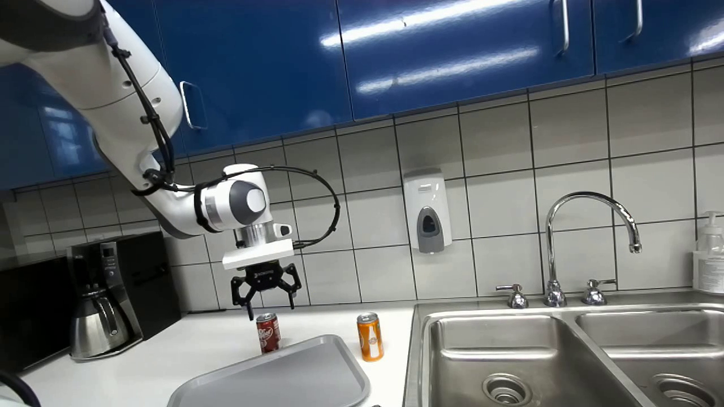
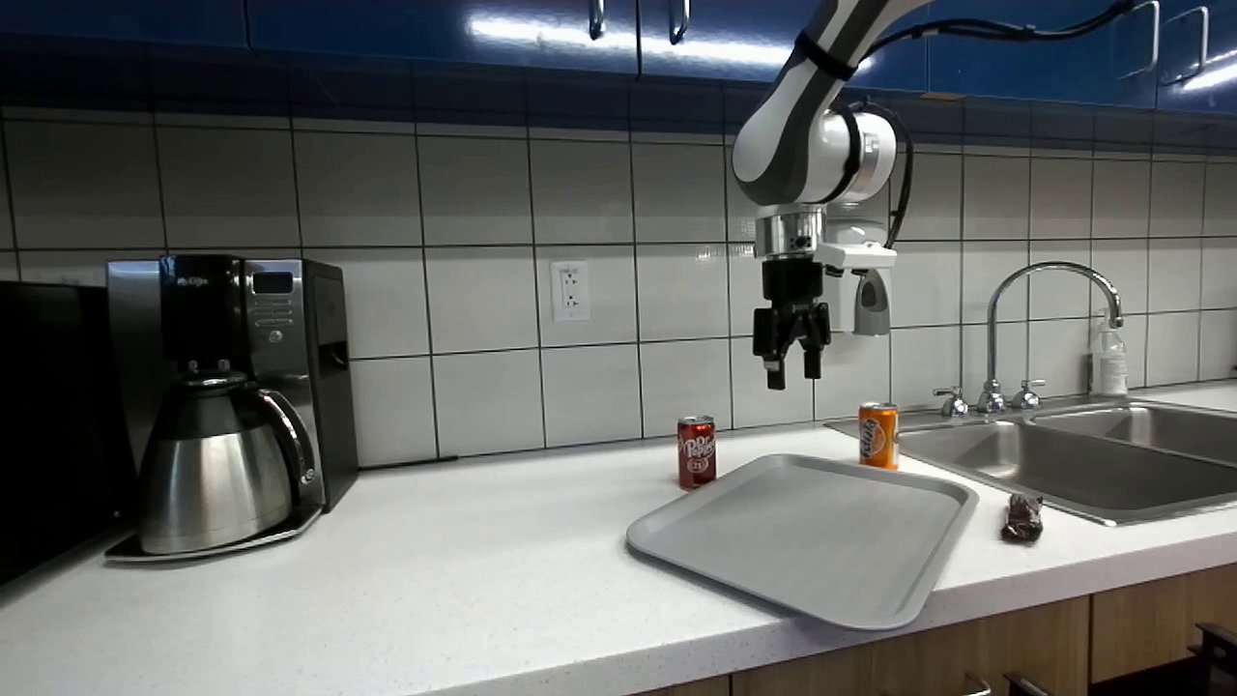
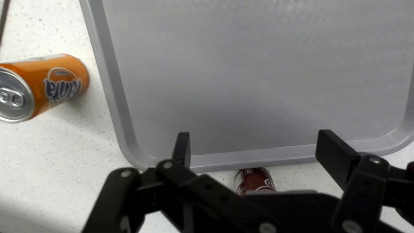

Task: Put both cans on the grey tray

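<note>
Gripper (image 1: 271,311) hung above the counter (image 2: 464,580), released, its fingers (image 3: 334,158) spread wide apart. The red can (image 2: 697,454) stood upright on the counter, just beside the tray (image 2: 802,541); whether it touched the rim I could not tell. In the wrist view the gripper hid part of that can. The orange can (image 1: 370,337) stood upright too, near the tray but apart from it, on the side toward the sink (image 1: 498,333). The tray lay flat, one corner at the counter's front edge. A dark lump (image 2: 1022,518) lay between tray and sink. The coffee pot (image 2: 217,474) stood well apart from both cans.
</note>
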Robot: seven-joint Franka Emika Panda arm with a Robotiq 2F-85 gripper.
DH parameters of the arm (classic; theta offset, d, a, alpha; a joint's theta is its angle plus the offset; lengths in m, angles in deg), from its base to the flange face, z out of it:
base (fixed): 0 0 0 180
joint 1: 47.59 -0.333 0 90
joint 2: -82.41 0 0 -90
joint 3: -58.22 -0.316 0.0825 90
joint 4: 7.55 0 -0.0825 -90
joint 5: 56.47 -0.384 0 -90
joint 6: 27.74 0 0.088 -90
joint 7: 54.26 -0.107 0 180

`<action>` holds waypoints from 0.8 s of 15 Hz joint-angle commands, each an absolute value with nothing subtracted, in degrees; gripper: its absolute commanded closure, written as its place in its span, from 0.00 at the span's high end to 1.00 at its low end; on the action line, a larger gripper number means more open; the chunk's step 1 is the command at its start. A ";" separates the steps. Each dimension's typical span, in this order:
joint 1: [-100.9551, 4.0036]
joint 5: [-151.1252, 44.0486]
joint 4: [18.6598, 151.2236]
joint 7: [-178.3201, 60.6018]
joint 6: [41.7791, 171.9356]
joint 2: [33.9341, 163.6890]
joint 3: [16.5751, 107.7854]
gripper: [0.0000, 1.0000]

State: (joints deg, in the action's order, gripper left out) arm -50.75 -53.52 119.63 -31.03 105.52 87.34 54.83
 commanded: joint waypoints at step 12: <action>-53.59 -51.77 113.17 -37.95 104.65 95.27 52.28 1.00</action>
State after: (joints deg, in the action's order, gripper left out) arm -53.14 -53.44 115.83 -34.02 105.51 93.27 52.61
